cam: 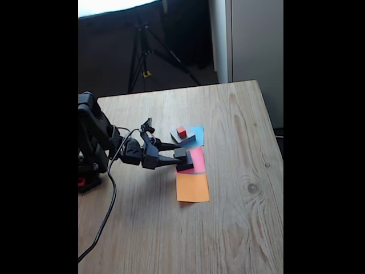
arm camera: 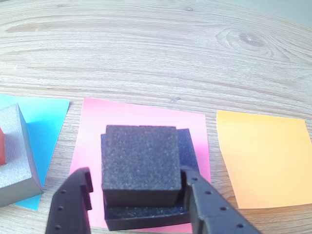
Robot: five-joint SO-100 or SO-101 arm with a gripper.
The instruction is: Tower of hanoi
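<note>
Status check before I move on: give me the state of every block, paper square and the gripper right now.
Small dark foam block: stacked on larger dark foam block, between the jaws.
Larger dark block: flat on pink paper square.
Grey block: on blue paper square, carrying tiny red cube.
Orange paper square: bare.
Gripper: open around the small block.

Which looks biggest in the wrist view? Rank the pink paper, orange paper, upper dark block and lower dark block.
1. pink paper then orange paper: the pink one looks clearly bigger, and the orange one is cut by the frame edge.
2. lower dark block: slightly wider, mostly covered.
3. upper dark block.
</note>
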